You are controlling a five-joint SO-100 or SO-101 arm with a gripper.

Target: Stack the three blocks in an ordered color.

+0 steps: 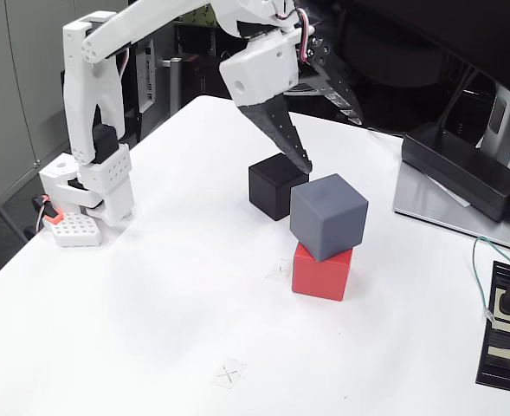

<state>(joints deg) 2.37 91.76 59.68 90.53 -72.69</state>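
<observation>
A slate grey block (328,215) rests on top of a red block (322,272) near the middle of the white table, turned a little askew to it. Just behind and to the left stands a black block (274,185) on the table. My gripper (332,144) hangs above and behind the grey block, open, with nothing between its black fingers. The lower fingertip (303,165) points down close to the black block's top right corner; the other finger (341,94) sticks out to the right.
The arm's white base (90,192) is clamped at the table's left edge. A flat black power brick (462,169) lies on a silver stand plate at the right. A black power strip (502,325) with a green cable lies at the right edge. A taped X (229,374) marks the front.
</observation>
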